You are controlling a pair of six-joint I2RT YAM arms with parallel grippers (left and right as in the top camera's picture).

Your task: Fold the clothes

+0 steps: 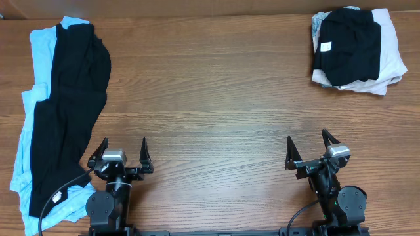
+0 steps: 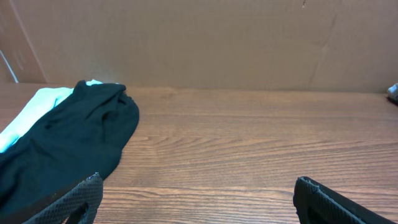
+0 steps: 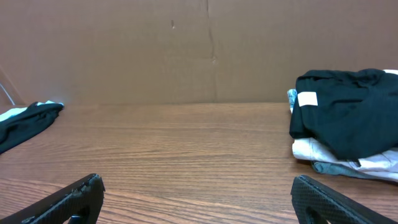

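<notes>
Both claws sit nearest, at the lower edge of the overhead frame. The left claw (image 1: pixel 125 147) stands with its jaws spread wide and nothing between them. The right claw (image 1: pixel 306 139) is likewise spread and grips nothing. Neither touches any cloth.

Unfolded clothing lies along the left edge of the wooden worktop (image 1: pixel 210 85). A black garment (image 1: pixel 69 111) is spread lengthwise from the upper left to the lower left of the frame, creased and uneven. It rests on a light blue garment (image 1: pixel 39 49), which shows past its left side and at the lower end. A black cable (image 1: pixel 58 195) from the left arm crosses the lower end of this pile.

A compact stack lies at the upper right, well apart from both claws. Its top item is a folded black garment (image 1: pixel 351 46) bearing a small white label (image 1: pixel 325 46). Under it lies a white garment (image 1: pixel 392 46), showing on the right and lower sides. A grey garment (image 1: pixel 317 23) shows at the stack's upper left corner.

A brown cardboard wall (image 2: pixel 199 43) stands behind the worktop in both wrist views.
</notes>
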